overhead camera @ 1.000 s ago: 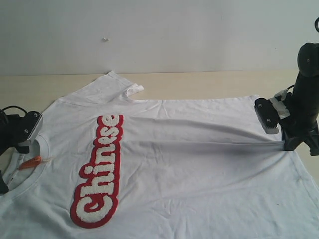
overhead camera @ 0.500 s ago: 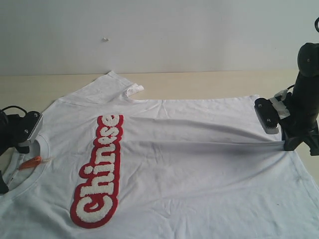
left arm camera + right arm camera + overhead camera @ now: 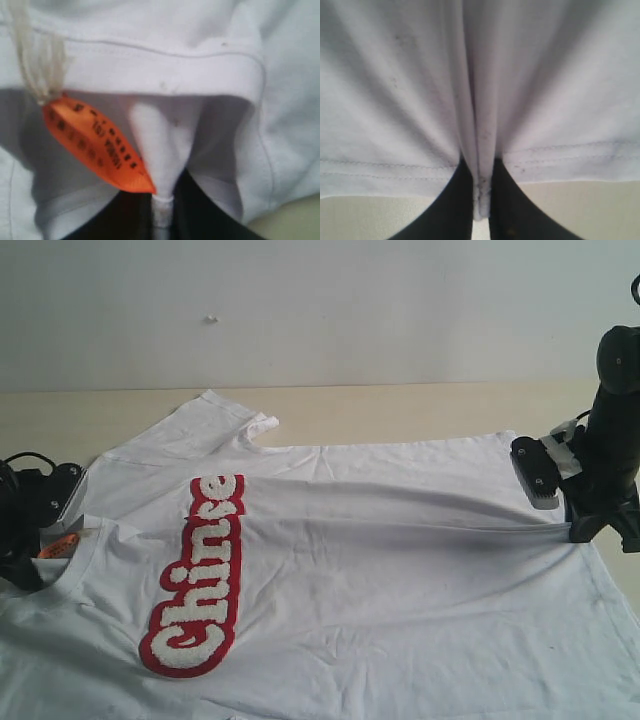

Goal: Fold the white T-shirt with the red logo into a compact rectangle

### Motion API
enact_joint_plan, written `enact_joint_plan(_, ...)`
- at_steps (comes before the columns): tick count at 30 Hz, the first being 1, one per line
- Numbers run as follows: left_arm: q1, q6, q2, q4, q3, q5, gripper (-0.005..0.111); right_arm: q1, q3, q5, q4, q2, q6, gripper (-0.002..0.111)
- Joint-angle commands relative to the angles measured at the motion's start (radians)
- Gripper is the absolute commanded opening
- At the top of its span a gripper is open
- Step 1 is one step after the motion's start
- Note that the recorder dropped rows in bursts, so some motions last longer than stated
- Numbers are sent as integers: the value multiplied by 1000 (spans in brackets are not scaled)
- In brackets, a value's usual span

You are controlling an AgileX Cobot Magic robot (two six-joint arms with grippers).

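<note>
The white T-shirt (image 3: 380,570) lies spread over the table, collar at the left, hem at the right. Its red logo (image 3: 198,575) runs as a long band down the chest, and a crease hides part of the lettering. My left gripper (image 3: 45,530) is shut on the ribbed collar (image 3: 165,65), which bunches between the black fingers (image 3: 205,215) beside the orange neck tag (image 3: 97,145). At the right edge, my right gripper (image 3: 572,528) is shut on a pinched fold of the hem (image 3: 481,195), lifting a taut ridge of cloth.
The pale wooden table (image 3: 400,405) shows bare behind the shirt, with a plain wall beyond it. One sleeve (image 3: 225,420) lies at the back left. The right arm's black body (image 3: 610,440) stands over the hem corner.
My left gripper has closed on the collar and bunched it. The chest has creased, the logo has shortened and tilted, and the back sleeve has slid left. The right gripper has held still.
</note>
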Motion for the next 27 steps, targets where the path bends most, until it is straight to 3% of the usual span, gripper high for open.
enact_joint_plan(1,1,4,28,10,19,19,0,-5,6,-10,-13,24,-9,0)
enact_joint_plan(27,1,-4,28,8,19,31,0,-5,6,-10,-13,24,-9,0)
